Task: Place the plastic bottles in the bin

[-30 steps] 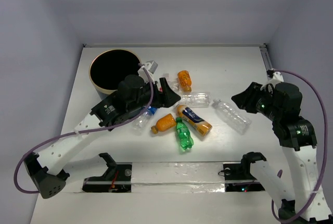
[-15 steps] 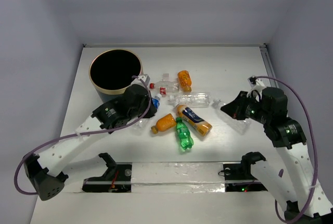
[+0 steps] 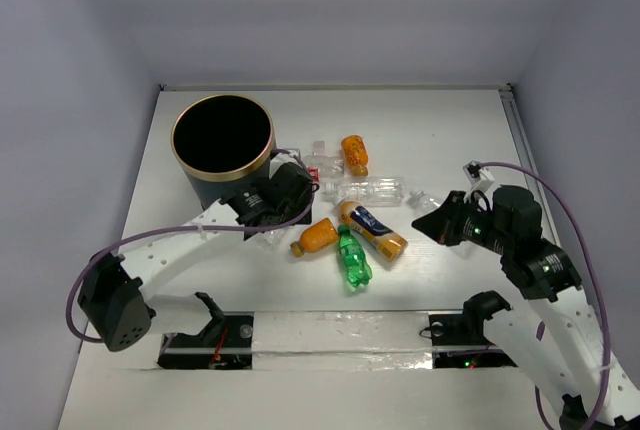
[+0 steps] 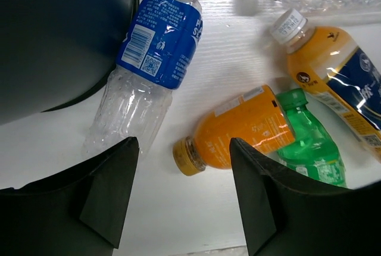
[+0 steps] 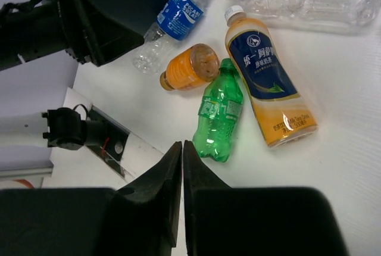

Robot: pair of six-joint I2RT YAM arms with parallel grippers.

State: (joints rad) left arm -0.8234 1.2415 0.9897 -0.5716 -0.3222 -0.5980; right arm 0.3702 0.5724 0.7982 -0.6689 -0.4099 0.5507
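Note:
The bin (image 3: 222,145) stands at the back left, and its dark wall shows in the left wrist view (image 4: 53,30). My left gripper (image 3: 283,212) (image 4: 184,202) is open and empty, just right of the bin. It hovers over bare table between a clear blue-labelled bottle (image 4: 158,47) and a small orange bottle (image 4: 238,131) (image 3: 318,236). A green bottle (image 3: 352,258) (image 5: 220,113), an orange bottle with a dark blue label (image 3: 373,230) (image 5: 268,83) and a clear bottle (image 3: 372,190) lie mid-table. My right gripper (image 3: 425,222) (image 5: 182,149) is shut and empty, right of them.
Another orange bottle (image 3: 354,153) and a small clear red-capped bottle (image 3: 318,162) lie behind the cluster. A clear bottle's cap (image 3: 418,196) shows beside my right gripper, with its body hidden under the arm. A taped strip (image 3: 330,335) runs along the near edge.
My left gripper pulled back left from the bottle cluster to beside the bin and dropped lower. My right arm moved left and forward, now over the clear bottle on the right.

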